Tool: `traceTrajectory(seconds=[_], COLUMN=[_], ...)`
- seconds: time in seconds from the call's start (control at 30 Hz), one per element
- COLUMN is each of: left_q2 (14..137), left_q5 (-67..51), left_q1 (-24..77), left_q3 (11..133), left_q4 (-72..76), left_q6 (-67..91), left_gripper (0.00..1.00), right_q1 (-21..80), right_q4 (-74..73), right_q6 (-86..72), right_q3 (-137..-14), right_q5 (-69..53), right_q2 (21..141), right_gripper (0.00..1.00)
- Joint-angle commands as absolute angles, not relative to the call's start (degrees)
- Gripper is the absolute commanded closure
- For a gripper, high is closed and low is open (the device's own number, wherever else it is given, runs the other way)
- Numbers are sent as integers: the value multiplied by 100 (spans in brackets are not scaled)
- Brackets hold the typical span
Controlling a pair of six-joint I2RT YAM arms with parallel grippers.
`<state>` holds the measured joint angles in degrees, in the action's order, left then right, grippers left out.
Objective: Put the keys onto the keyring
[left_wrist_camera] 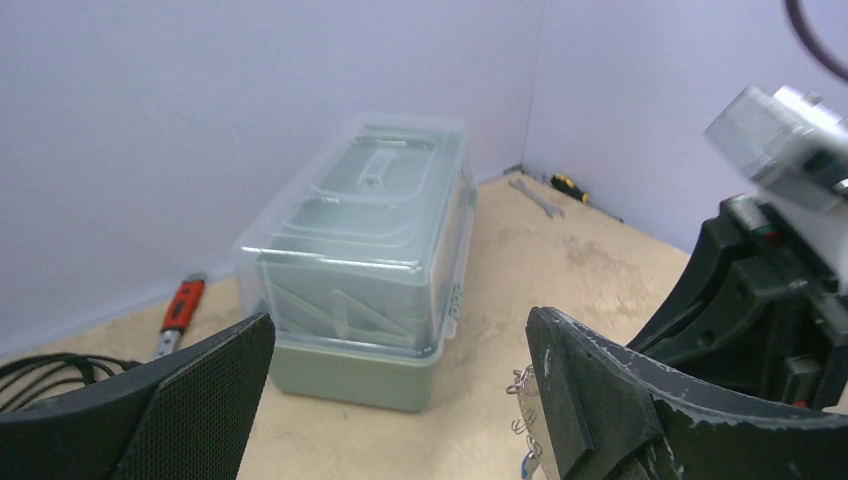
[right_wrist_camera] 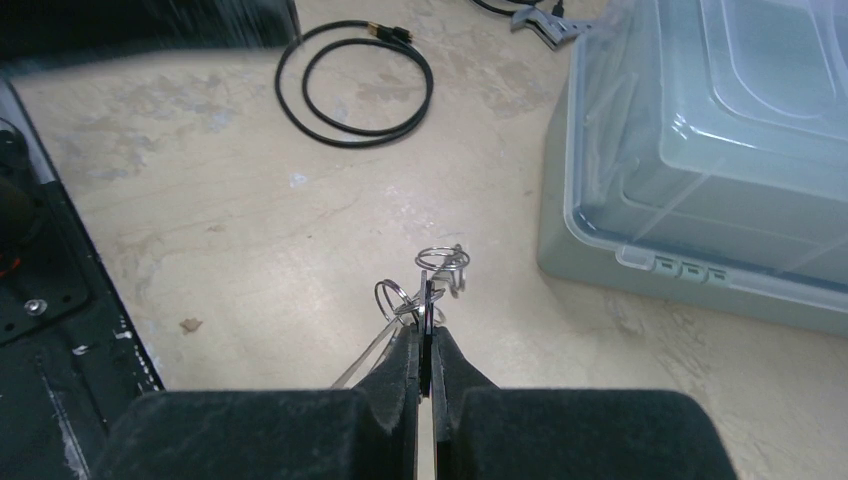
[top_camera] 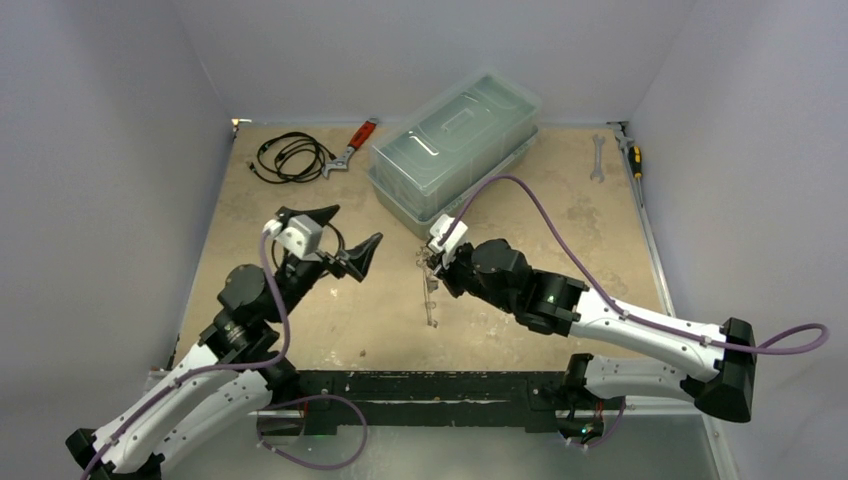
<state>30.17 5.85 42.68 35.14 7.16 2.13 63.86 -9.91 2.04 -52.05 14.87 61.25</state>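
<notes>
Well above the middle of the tabletop [top_camera: 560, 225], the right claw [right_wrist_camera: 428, 320] is clenched on the keyring [top_camera: 432, 300], its two fingers pressed together on the thin metal rim. From the right wrist view two small wire loops [right_wrist_camera: 440, 258] stand just past the fingertips, and the thin hoop runs back under the claw toward the near left. From overhead the keyring hangs down from the claw as a slim whitish line toward the near edge, with the tabletop under it.

Just to the left, the left claw [top_camera: 350, 228] is released, jaws spread wide with nothing between them, pointing toward the right arm. In the left wrist view the small metal loops sit just beside its right finger [left_wrist_camera: 590, 400], and a small blue piece [left_wrist_camera: 527, 462] shows below them; it is too small to tell more, and whether it touches the finger cannot be told.

Farther back, a grey box with a clear lid [top_camera: 455, 150] lies slantwise, just beyond the right claw. A coiled black cable [top_camera: 290, 155] lies at the far left, with a red-handled wrench [top_camera: 352, 145] between it and the box. At the far right a plain spanner [top_camera: 597, 158] and a yellow-and-black screwdriver [top_camera: 632, 155] lie near the wall
</notes>
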Motion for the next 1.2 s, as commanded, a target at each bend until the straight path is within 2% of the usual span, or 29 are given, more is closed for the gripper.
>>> traceTrajectory(seconds=[0.0,0.1,0.33,0.73,0.87,1.17], left_q2=[2632,2714,3398,3248,3196,3199], left_q5=[827,979,2037,2572,2809,2772], left_q1=[4216,4215,4202,4177,4175,4170], left_q3=[3263,3251,4068,4095,4098,4107], left_q4=[1219,1166,126,9,-151,-191], left_q6=[35,95,538,266,216,186], left_gripper=[3,2,1,1,1,1], right_q1=[6392,6390,6390,6390,6390,6368], right_q4=[-780,-789,-875,-1592,-1420,-1468], right_q6=[-138,-197,-213,-356,-769,-1500], right_q3=[-5628,-5756,-6387,-8645,-8394,-6834], right_q5=[1817,1821,1936,2097,2144,2353], right_q2=[6284,6502,7244,9231,9382,9362], right_gripper=[100,100,100,100,100,100])
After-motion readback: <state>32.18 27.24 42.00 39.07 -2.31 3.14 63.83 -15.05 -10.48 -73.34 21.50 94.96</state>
